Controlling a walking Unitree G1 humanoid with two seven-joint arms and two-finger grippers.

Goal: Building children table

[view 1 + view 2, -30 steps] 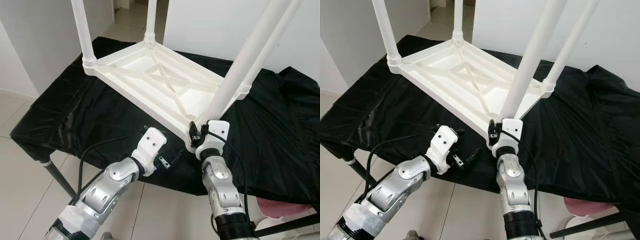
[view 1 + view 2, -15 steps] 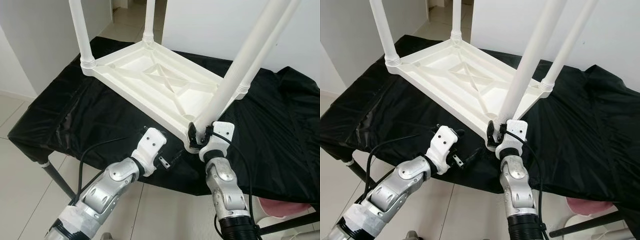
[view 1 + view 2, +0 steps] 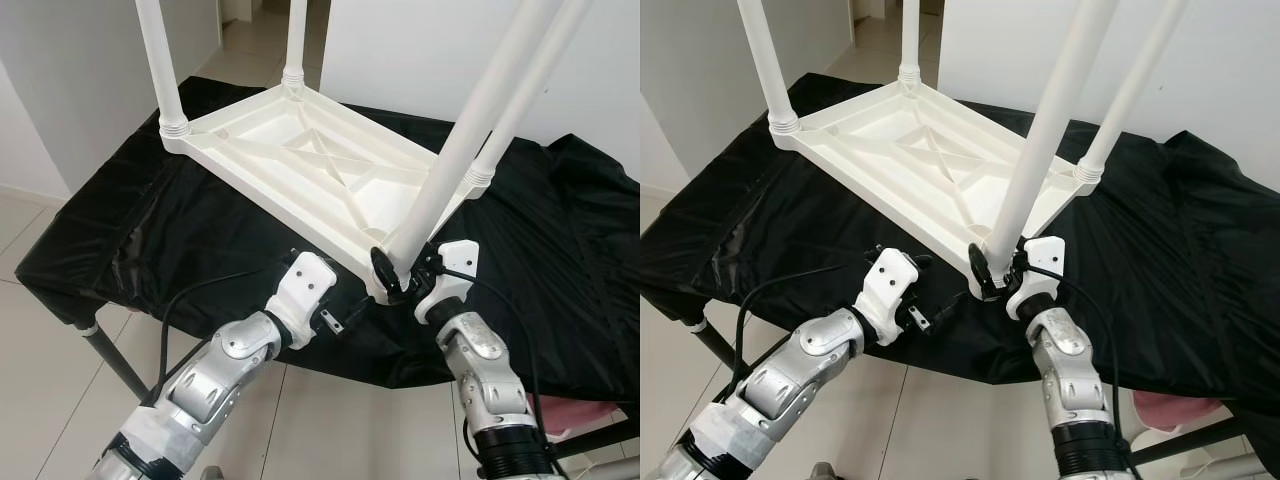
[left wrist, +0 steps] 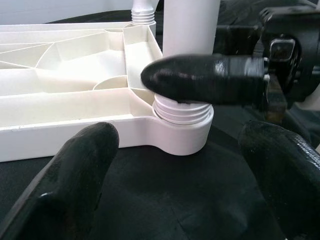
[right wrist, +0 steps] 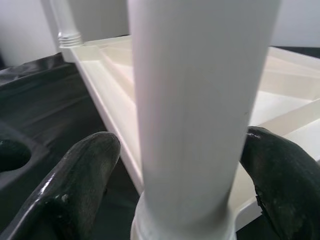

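A white plastic children's table (image 3: 300, 160) lies upside down on a black cloth, its legs pointing up. My right gripper (image 3: 395, 268) is open around the base of the near leg (image 3: 460, 150), just above the threaded corner socket (image 4: 182, 125). In the right wrist view the leg (image 5: 200, 100) stands between both fingers (image 5: 85, 175). My left gripper (image 3: 930, 300) is open and holds nothing. It hovers low over the cloth, a little short of that same corner, and its fingers (image 4: 75, 185) frame the socket in the left wrist view.
The black-covered work table (image 3: 120, 220) ends just in front of me, with a dark metal leg (image 3: 110, 350) below its left side. A pink object (image 3: 590, 410) lies on the floor at the right. White walls stand behind and to the left.
My right wrist has swung round the base of the near leg toward the right, with its fingers open around it, and the forearm has moved right. The left arm has barely moved.
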